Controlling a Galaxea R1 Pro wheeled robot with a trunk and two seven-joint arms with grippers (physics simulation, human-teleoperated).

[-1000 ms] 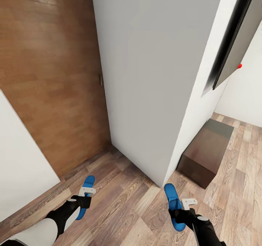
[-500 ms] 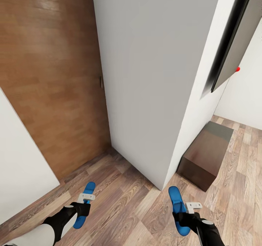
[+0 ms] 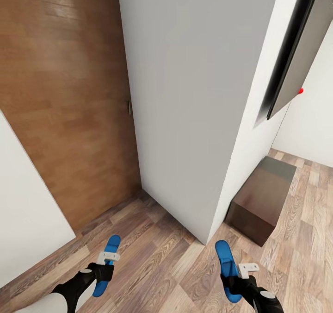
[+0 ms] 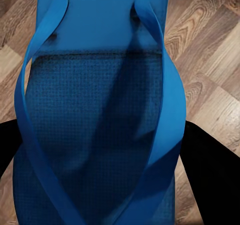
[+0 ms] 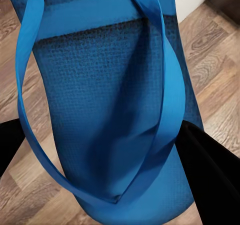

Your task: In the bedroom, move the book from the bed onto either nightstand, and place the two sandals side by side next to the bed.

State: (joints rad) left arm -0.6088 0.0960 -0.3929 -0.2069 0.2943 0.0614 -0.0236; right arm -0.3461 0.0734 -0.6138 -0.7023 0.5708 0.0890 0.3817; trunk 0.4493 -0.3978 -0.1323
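From the head camera, the left gripper [image 3: 105, 266] grasps one sandal [image 3: 107, 263] and the right gripper [image 3: 233, 276] the other sandal [image 3: 226, 266]. In both wrist cameras the sole [image 4: 95, 135] sits between clenched jaws; it looks light and bendable, best held mid-sole.

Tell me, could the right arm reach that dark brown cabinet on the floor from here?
Probably not as things stand: the right gripper is shut on a blue sandal, and the dark brown cabinet sits well ahead by the white wall, across open wood floor.
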